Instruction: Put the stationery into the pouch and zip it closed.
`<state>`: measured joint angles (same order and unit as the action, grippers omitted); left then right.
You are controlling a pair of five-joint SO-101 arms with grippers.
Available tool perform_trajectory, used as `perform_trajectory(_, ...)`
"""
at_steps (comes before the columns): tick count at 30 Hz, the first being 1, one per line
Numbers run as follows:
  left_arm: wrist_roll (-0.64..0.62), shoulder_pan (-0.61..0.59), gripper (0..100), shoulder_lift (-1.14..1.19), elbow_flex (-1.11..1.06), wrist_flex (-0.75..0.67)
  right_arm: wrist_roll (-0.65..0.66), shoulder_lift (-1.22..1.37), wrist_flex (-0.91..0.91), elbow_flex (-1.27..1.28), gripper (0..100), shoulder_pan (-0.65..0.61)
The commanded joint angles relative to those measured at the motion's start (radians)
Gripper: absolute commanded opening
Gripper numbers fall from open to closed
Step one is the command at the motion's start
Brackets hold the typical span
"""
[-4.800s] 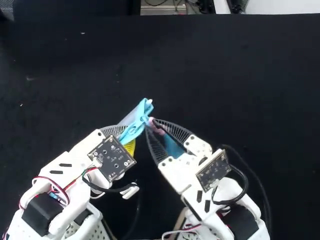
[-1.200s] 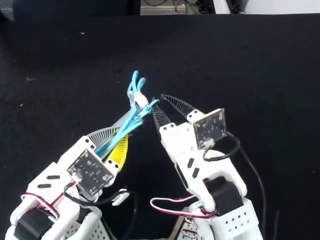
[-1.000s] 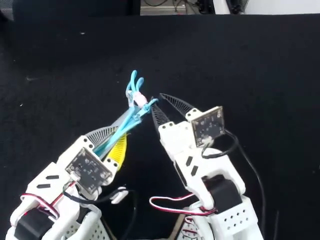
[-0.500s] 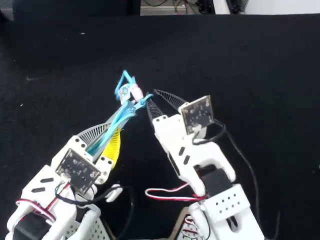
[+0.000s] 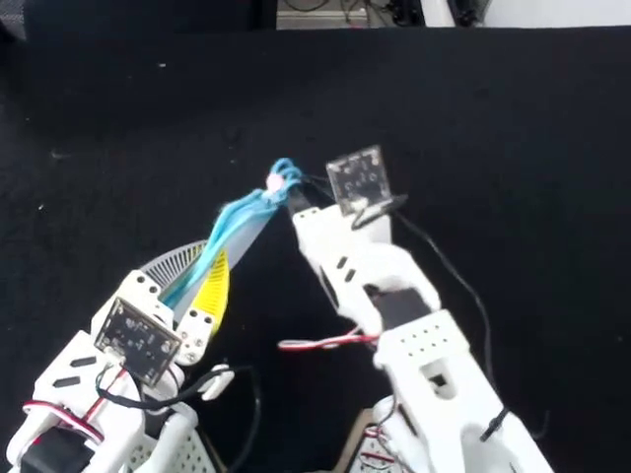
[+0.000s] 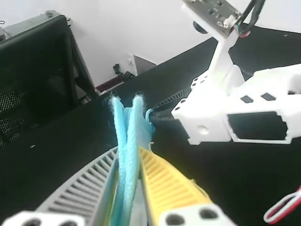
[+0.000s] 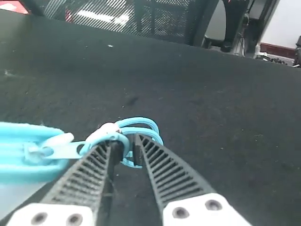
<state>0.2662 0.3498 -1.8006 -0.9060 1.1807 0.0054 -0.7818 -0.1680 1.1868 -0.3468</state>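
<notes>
A light-blue zip pouch (image 5: 235,219) is held on edge above the black table, its zipped rim (image 6: 126,123) running away from my left gripper (image 5: 210,254). That gripper is shut on the pouch's near end, between its grey finger and its yellow finger (image 6: 162,188). At the far end, my right gripper (image 7: 123,142) is shut on the zipper pull (image 7: 106,131), a white bead with a blue cord loop (image 7: 143,125). The slider (image 7: 38,151) sits just beside the fingertips. In the high view the right gripper (image 5: 293,200) meets the pull (image 5: 281,177) near the table's middle.
The black table (image 5: 473,118) spreads open on all sides of the two arms. Loose red-and-white cables (image 5: 315,343) hang between the arm bases. Chairs and equipment (image 7: 155,19) stand beyond the table's far edge.
The right arm has swung forward and downward, its gripper closing on the zipper pull. The left arm drew back toward its base, and the pouch's far end shifted forward and stretched out.
</notes>
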Motion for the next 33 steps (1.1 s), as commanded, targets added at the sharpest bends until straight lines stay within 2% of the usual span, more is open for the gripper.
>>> perform_trajectory(1, -0.006, -0.056, 3, -0.028, 0.102, -0.026, 0.006, 0.038, 0.011, -0.038, 1.1, 0.098)
perform_trajectory(9, -0.006, -0.054, 3, -0.025, 0.068, -0.034, 0.008, 0.007, -0.003, -0.056, 1.1, 0.091)
perform_trajectory(12, -0.006, -0.038, 3, -0.025, 0.027, -0.066, 0.011, -0.116, -0.153, -0.108, 1.1, 0.075)
perform_trajectory(15, -0.023, -0.016, 3, -0.026, -0.022, -0.124, 0.015, -0.286, -0.359, -0.185, 1.1, 0.003)
perform_trajectory(18, -0.074, 0.001, 3, -0.026, -0.059, -0.195, 0.075, -0.433, -0.457, -0.248, 1.1, -0.071)
perform_trajectory(21, -0.097, 0.001, 3, -0.028, -0.058, -0.226, 0.124, -0.527, -0.483, -0.283, 1.1, -0.106)
perform_trajectory(26, -0.193, 0.001, 3, -0.028, -0.067, -0.233, 0.135, -0.515, -0.483, -0.294, 1.1, -0.135)
perform_trajectory(33, -0.195, 0.001, 3, -0.028, -0.189, -0.175, 0.127, -0.493, -0.493, -0.245, 1.1, -0.147)
